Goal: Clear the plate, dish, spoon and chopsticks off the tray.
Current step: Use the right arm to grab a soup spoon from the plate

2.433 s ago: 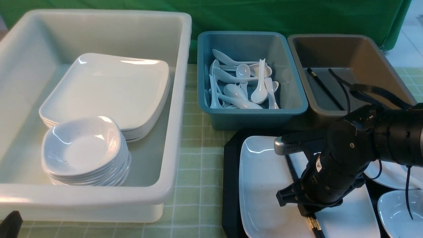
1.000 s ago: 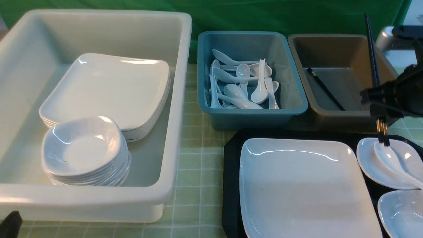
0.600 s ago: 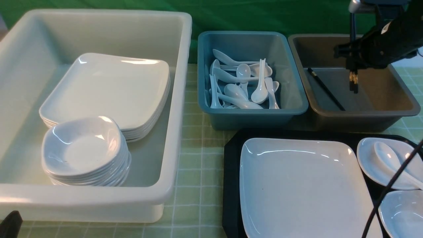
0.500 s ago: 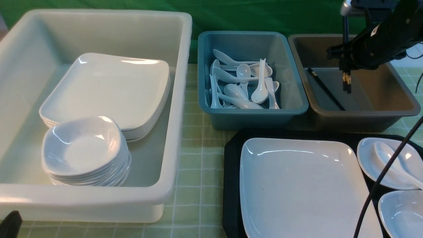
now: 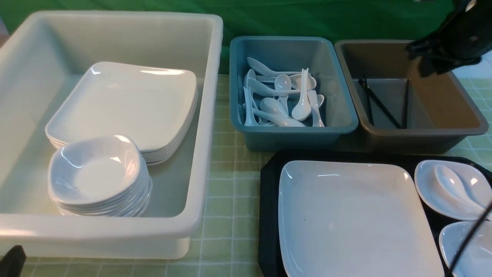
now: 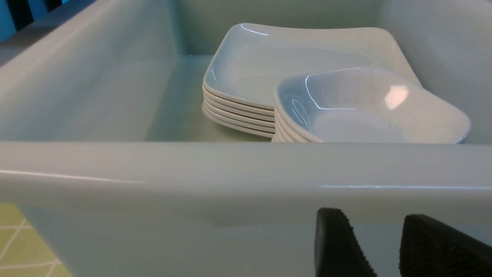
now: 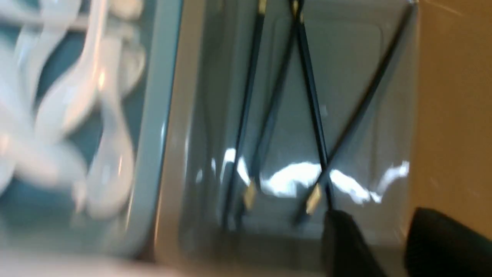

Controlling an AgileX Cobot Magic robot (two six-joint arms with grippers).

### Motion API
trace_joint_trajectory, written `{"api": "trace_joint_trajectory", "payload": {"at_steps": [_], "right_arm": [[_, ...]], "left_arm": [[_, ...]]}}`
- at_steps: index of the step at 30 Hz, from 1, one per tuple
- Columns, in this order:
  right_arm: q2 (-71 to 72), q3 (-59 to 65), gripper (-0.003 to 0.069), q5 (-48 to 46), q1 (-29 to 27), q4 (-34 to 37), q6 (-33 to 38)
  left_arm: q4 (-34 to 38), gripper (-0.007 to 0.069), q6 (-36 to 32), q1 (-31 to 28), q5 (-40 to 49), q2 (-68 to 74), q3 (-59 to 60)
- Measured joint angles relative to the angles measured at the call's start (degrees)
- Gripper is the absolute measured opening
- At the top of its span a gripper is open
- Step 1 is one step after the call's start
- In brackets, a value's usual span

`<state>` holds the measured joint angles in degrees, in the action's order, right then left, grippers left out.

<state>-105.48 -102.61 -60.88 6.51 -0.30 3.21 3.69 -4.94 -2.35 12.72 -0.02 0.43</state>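
1. Left end effector (image 6: 373, 215) hangs by the tub (image 6: 246, 173), fingers apart, empty.
2. Plate (image 5: 353, 215) and spoon (image 5: 453, 188) in its dish (image 5: 424, 192) sit on the tray (image 5: 269, 184), not cleared yet.
3. Chopsticks (image 5: 405, 104) lie in the bin (image 5: 442, 111) for sticks; right end effector (image 7: 378, 215) above, fingers apart, empty.

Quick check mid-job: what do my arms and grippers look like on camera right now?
Right arm: bulky matte-black housing with a thin black cable. Left gripper and right gripper: paired black wedge-shaped fingers, the left's rough-textured. No markings legible.
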Motion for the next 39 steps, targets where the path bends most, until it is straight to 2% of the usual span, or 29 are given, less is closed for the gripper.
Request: {"api": "trace_joint_trajectory", "payload": {"at_steps": [1,3,7,9,11,12,13,16,18,21,32,34,35,39], "right_arm": [[3.2,0.8,0.009,-4.6,0.0,-0.1,2.3],[7.0,4.3,0.0029,-6.8,-0.1,-0.2,4.3],[11.5,15.4,0.0011,-8.0,-0.2,-0.5,5.6],[12.2,20.5,0.0017,-7.5,-0.3,-0.8,5.6],[12.1,27.5,0.0042,-5.2,-0.3,-2.0,5.5],[11.6,32.2,0.0082,-2.5,-0.3,-4.0,5.1],[11.6,32.2,0.0082,-2.2,-0.3,-4.0,5.0],[9.0,38.0,0.0221,2.3,-0.4,-11.3,0.6],[7.6,38.3,0.0283,3.2,-1.0,-13.3,-1.3],[5.1,38.2,0.033,6.8,-2.6,-14.8,-2.5],[-1.6,37.2,0.0328,11.3,-5.9,-15.0,-3.6],[-1.6,37.2,0.0294,11.2,-6.0,-15.0,-3.6],[-1.6,37.2,0.0253,11.2,-6.0,-15.0,-3.6],[-1.6,37.2,0.0229,10.9,-6.0,-14.8,-3.6]], "left_arm": [[0.0,0.0227,0.0,0.0,0.0,0.0,0.0],[0.0,0.0227,0.0,0.0,0.0,0.0,0.0],[0.0,0.0227,-0.1,0.0,0.0,0.0,0.0],[0.0,0.0227,-0.1,0.0,0.0,0.0,0.0],[0.0,0.0227,-0.2,0.0,0.0,0.0,0.0],[0.0,0.0227,-0.2,0.0,0.0,0.0,0.0],[0.0,0.0227,-0.2,0.0,0.0,0.0,0.0],[0.0,0.0227,-0.2,0.0,0.0,0.0,0.0],[0.0,0.0227,-0.2,0.0,0.0,0.0,0.0],[0.0,0.0227,-0.2,0.0,0.0,0.0,0.0],[0.0,0.0227,-1.0,0.0,0.0,0.0,0.0],[0.0,0.0227,-1.0,0.0,0.0,0.0,0.0],[0.0,0.0227,-1.0,0.0,0.0,0.0,0.0],[0.0,0.0227,-1.0,0.0,0.0,0.0,0.0]]}}
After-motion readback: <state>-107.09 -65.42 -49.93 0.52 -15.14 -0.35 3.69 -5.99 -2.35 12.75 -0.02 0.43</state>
